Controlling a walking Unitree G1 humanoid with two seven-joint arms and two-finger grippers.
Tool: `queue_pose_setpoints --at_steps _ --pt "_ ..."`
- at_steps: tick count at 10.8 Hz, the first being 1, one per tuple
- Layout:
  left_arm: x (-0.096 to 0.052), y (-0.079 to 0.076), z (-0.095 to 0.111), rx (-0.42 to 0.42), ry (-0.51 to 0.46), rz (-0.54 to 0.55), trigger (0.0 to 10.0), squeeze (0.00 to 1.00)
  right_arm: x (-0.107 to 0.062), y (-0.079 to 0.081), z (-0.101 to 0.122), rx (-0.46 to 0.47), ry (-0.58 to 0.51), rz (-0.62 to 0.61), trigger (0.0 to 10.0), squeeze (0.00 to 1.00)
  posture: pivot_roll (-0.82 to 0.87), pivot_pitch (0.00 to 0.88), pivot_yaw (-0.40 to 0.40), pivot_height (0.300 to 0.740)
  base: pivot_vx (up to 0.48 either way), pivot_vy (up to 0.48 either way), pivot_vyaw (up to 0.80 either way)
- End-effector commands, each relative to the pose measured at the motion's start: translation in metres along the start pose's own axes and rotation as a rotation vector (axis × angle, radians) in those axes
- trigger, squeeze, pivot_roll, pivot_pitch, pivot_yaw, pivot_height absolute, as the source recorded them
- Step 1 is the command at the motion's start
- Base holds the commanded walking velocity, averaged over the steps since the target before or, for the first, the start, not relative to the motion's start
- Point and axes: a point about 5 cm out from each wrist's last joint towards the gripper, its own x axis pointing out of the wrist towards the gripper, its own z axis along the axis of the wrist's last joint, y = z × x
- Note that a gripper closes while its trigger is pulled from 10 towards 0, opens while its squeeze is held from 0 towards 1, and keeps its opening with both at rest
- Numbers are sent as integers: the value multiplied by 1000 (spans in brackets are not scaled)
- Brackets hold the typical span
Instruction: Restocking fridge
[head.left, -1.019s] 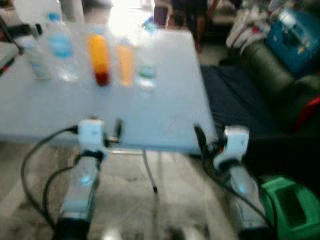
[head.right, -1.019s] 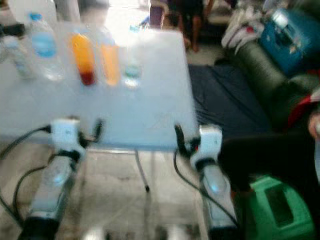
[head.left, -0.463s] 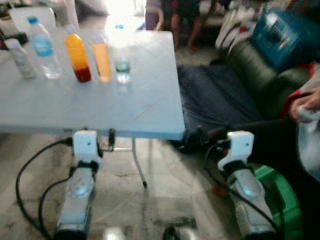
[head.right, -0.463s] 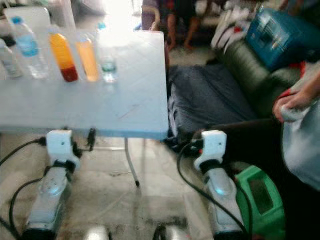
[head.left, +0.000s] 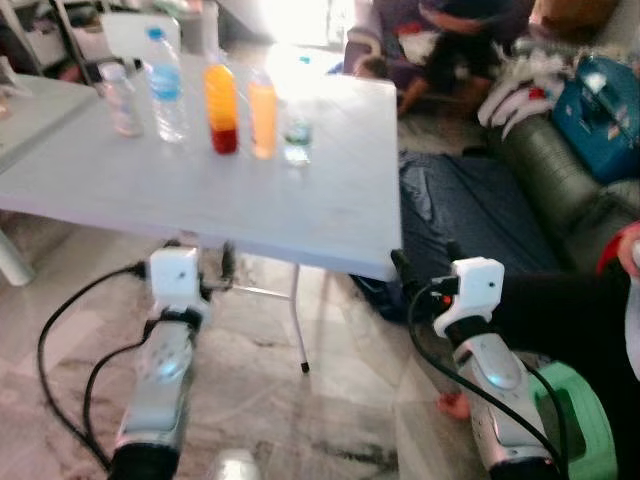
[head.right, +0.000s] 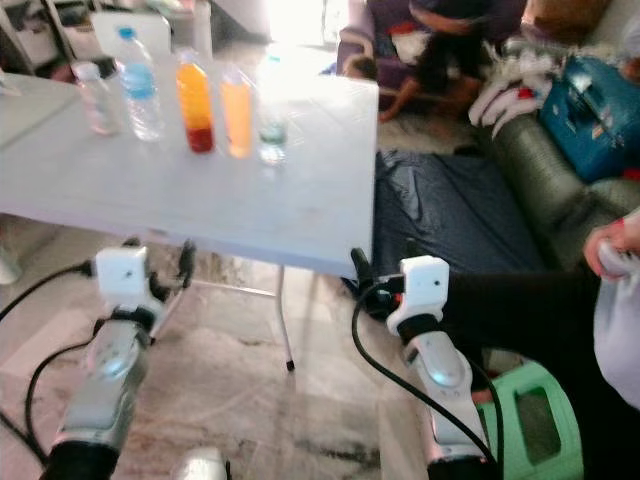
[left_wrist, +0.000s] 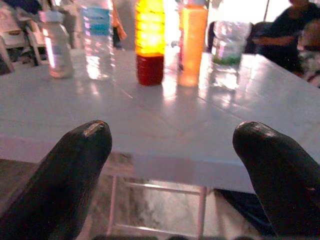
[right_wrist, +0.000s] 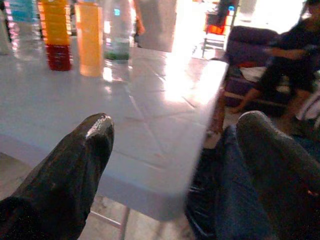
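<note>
Bottles (head.left: 221, 105) stand in a row at the far side of the white folding table (head.left: 300, 215). I hold my left gripper (left_wrist: 172, 165) and right gripper (right_wrist: 172, 150) low before the table's near edge, both spread wide and carrying nothing.

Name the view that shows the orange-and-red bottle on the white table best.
The left wrist view: the orange-and-red bottle stands close and sharp on the white table. Both eye views show it small and far; the right wrist view shows it at the picture's edge.

The view has swung, sharpened, and the table (head.left: 330, 215) sits farther off.
</note>
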Motion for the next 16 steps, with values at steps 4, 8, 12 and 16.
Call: queue_pose_setpoints --at_steps 4,8,12,16 --pt "0 -1 -5 6 13 -15 10000 0 2 0 6 10 -33 11 10000 0 89 0 -49 740 368 0 595" --pt "3 -5 -2 5 7 -29 10000 0 5 -1 5 0 -32 -1 10000 0 86 5 -44 740 373 0 0" --pt "8 -6 3 -4 -7 -24 10000 0 6 -1 6 -5 -34 3 10000 0 82 12 -45 740 363 0 0" --pt "10 6 8 26 -26 32 10000 0 7 3 13 -30 -66 42 10000 0 88 38 -47 740 0 0 169"
